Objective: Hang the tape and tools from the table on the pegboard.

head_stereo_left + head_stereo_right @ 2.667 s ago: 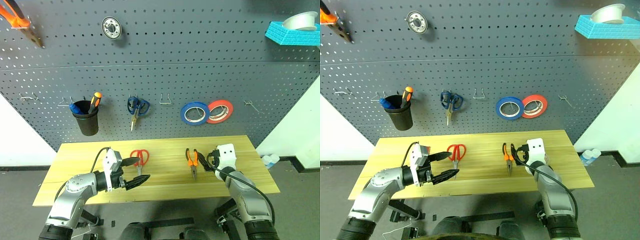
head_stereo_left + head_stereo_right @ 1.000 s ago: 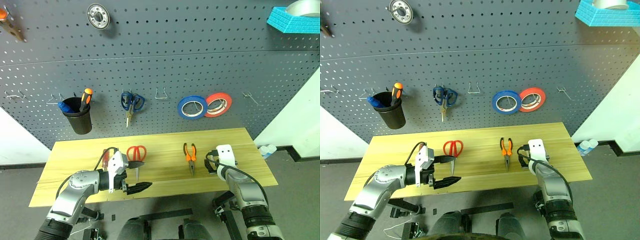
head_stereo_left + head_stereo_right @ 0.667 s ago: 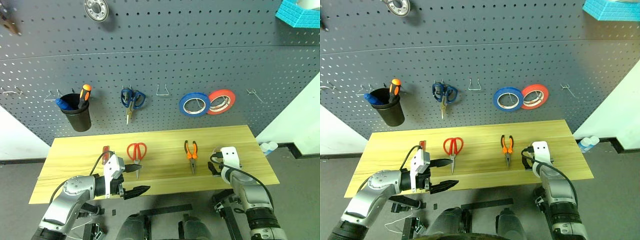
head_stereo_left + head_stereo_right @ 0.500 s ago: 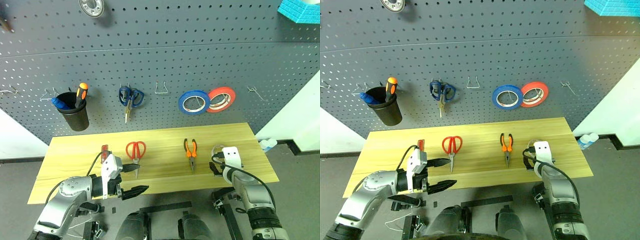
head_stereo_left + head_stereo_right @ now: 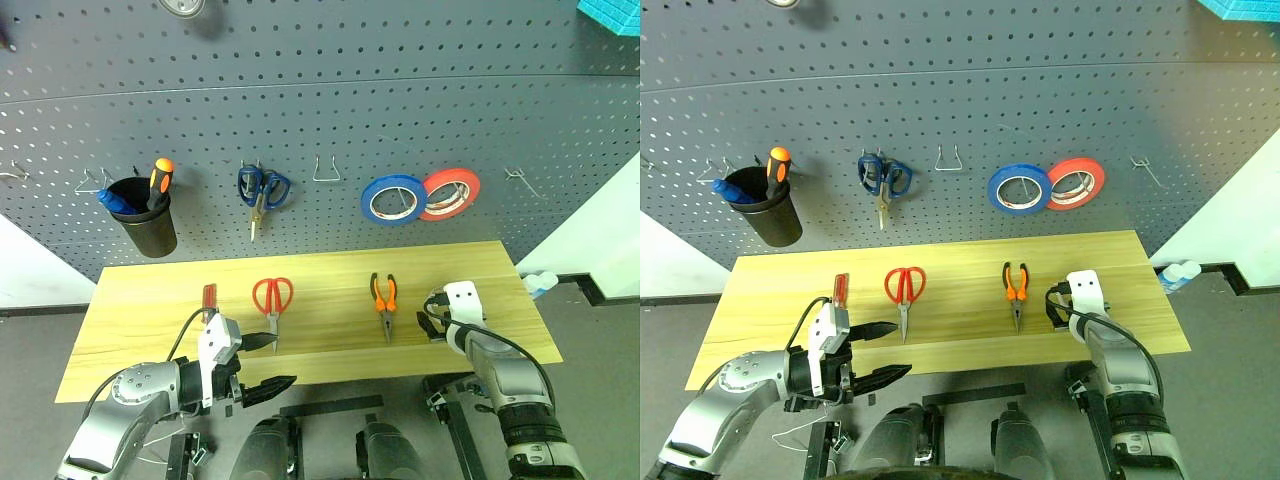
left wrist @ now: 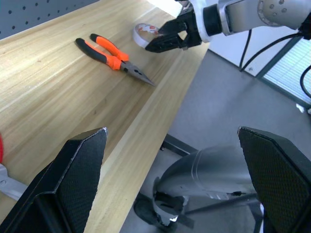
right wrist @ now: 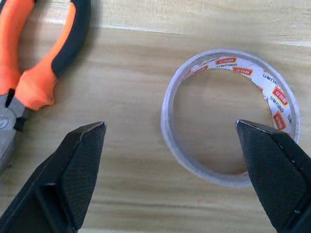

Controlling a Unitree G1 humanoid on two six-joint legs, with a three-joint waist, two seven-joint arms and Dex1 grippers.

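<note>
Head views: on the table (image 5: pixel 140 320) we note red-handled scissors (image 5: pixel 272 300), pliers (image 5: pixel 384 300), red-handled screwdriver (image 5: pixel 210 298); left gripper (image 5: pixel 262 362) at the near edge, released and empty.

Left wrist view: right gripper (image 6: pixel 167 41) beside the tape (image 6: pixel 144 34).

Right wrist view: fingers spread wide above the flat-lying tape, ungrasped.

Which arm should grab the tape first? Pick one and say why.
Right. Its open tool hangs right over the tape lying flat on the table, beside the pliers. The left tool sits off the near edge, nearer the red scissors.
</note>
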